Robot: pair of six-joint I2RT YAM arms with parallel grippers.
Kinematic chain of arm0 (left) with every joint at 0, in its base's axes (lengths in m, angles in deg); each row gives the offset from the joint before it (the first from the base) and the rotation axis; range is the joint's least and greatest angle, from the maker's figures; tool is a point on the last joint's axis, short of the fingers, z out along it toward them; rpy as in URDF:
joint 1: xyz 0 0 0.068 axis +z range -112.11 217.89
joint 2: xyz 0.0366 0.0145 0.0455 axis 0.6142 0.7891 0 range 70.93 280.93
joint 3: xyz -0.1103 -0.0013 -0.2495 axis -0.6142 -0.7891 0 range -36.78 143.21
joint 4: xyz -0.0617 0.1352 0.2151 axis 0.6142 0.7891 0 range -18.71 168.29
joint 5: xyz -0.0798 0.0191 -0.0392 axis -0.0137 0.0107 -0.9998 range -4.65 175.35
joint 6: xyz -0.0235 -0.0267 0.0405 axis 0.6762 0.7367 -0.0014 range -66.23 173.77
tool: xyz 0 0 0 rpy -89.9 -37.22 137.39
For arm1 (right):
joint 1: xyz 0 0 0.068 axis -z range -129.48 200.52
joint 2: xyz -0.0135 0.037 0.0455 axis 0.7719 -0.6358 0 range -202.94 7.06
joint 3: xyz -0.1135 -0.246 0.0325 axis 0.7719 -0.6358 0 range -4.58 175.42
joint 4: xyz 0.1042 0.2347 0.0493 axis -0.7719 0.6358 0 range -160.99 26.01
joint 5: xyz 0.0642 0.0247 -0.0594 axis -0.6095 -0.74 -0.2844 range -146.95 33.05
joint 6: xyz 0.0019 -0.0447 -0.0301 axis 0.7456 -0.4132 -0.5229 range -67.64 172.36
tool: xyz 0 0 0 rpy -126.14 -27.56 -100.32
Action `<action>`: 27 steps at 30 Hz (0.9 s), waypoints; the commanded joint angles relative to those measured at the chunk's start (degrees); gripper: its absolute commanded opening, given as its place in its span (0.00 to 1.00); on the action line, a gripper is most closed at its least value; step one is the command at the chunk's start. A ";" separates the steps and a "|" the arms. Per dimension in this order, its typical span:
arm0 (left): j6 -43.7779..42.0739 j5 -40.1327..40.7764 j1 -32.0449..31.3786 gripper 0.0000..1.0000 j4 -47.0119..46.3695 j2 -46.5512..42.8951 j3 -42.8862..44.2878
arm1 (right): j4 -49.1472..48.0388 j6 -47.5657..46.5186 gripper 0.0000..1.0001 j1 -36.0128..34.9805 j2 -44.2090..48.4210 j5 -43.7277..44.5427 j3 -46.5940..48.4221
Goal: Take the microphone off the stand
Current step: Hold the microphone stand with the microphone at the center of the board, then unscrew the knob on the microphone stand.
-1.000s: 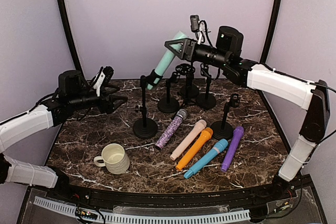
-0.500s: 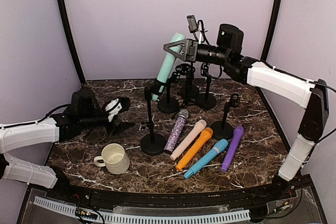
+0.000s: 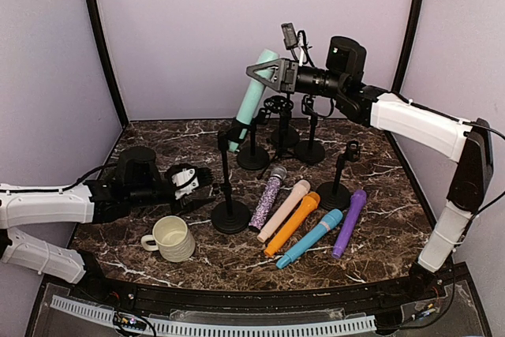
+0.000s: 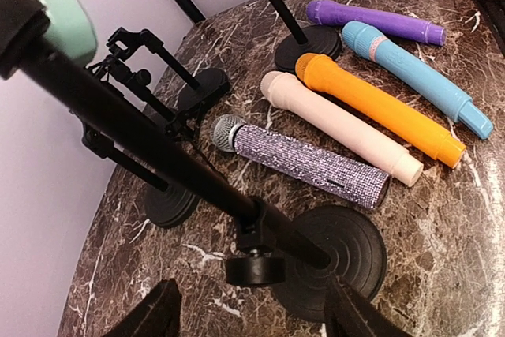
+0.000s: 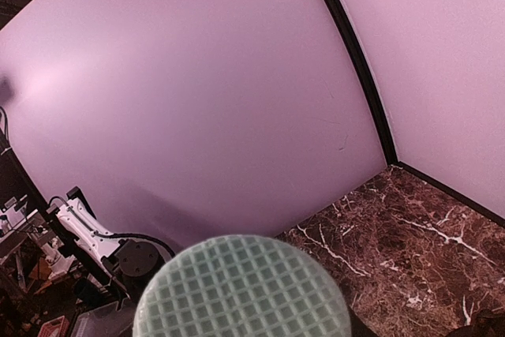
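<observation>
One microphone [image 3: 251, 108] clamped in right end effector [image 3: 264, 75], left end effector [image 3: 203, 187] apart beside stand [image 3: 230, 215]

mint microphone [image 5: 242, 290] cut off at bottom edge, left tool [image 4: 252, 317] cropped, stand [image 4: 158, 155] blurred

Soft even light, faint shadows under the stand [image 3: 230, 217], wrist views bowed at edges.
</observation>
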 commanded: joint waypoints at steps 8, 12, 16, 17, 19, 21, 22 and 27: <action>-4.71 9.68 -4.53 0.57 -2.63 5.09 0.16 | -4.49 1.95 0.21 0.22 0.46 -0.42 0.14; -6.49 15.56 -6.35 0.55 -5.12 6.04 -0.53 | -4.99 2.36 0.22 0.23 0.39 -0.72 -0.04; -7.73 16.96 -7.04 0.56 -7.50 6.22 -0.65 | -5.39 2.90 0.22 0.14 0.25 -1.08 -0.11; -8.07 17.13 -7.08 0.56 -7.67 6.32 -0.53 | -5.37 2.95 0.22 0.14 0.25 -1.04 -0.05; -8.42 18.20 -7.30 0.56 -8.12 7.26 -0.23 | -5.46 3.06 0.22 0.15 0.24 -1.12 -0.11; -8.47 18.66 -7.51 0.56 -7.71 7.70 0.11 | -5.41 3.21 0.22 0.14 0.21 -1.12 -0.04; -8.51 18.62 -7.66 0.55 -7.52 7.76 0.07 | -5.40 3.23 0.22 0.14 0.21 -1.12 -0.04; -9.17 19.22 -7.93 0.49 -7.60 8.18 -0.01 | -5.49 3.40 0.22 0.14 0.03 -1.17 0.09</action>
